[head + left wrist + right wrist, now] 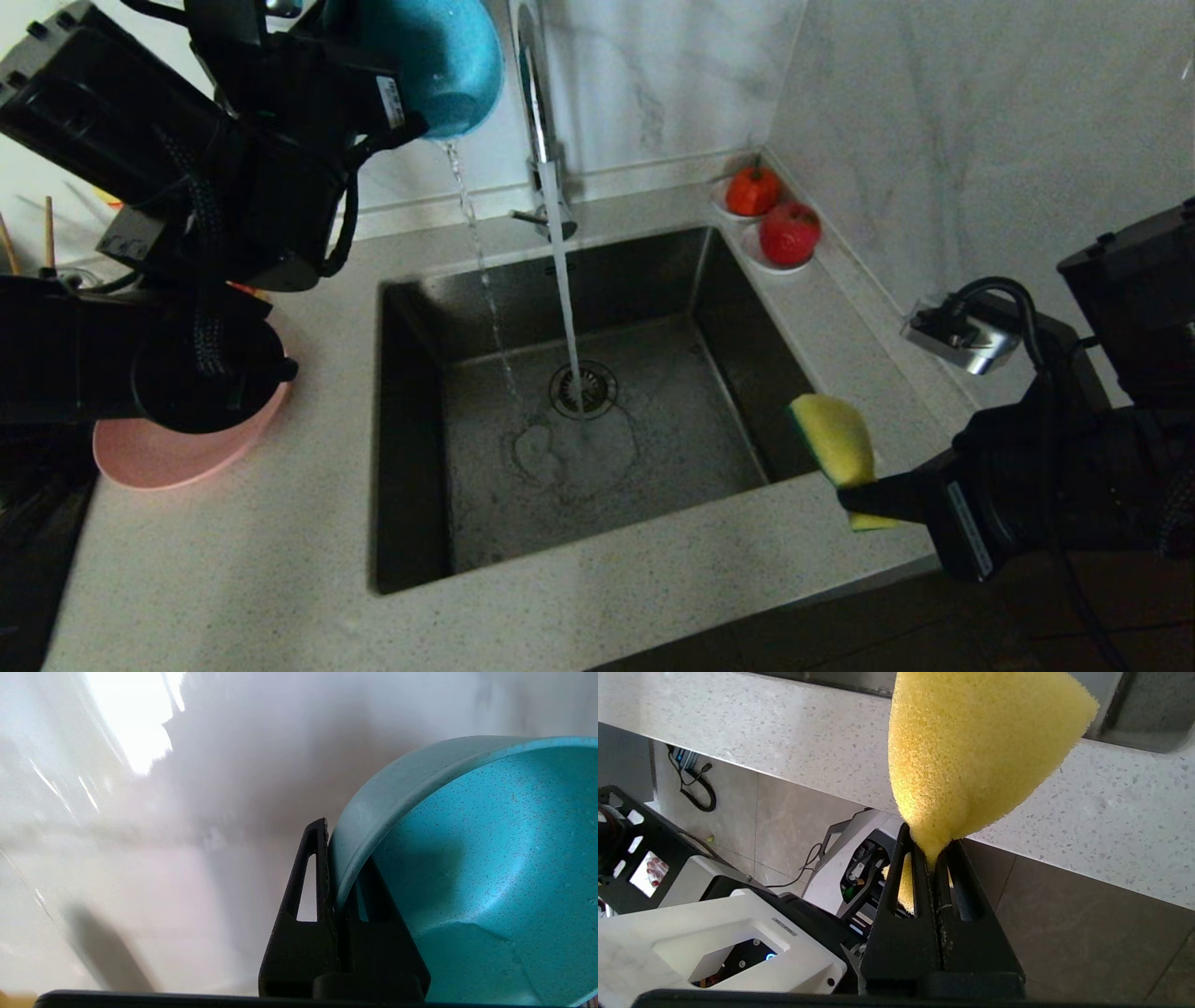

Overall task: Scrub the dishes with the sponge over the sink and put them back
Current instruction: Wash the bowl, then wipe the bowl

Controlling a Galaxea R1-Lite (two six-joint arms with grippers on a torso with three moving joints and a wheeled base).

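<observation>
Sponge (834, 439): pinched in right gripper (854, 499), jaws closed on its lower end; at sink's (411, 523) front right corner; long axis upright; yellow face toward camera, green edge left.
Bowl (439, 56): rim clamped in closed left gripper (332, 877), high above sink's back edge; tipped, water pouring out; speckled teal.
Plate (177, 448): pink, on counter (233, 569) left of sink.

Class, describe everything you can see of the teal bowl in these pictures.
The teal bowl is round, deep and finely speckled, matte like plastic or ceramic. The left gripper is shut on its rim, one finger inside and one outside, holding it raised and tipped above the sink's back left part, close to the tap. A thin stream of water pours from its lowest edge into the basin. Nothing else touches it.
</observation>
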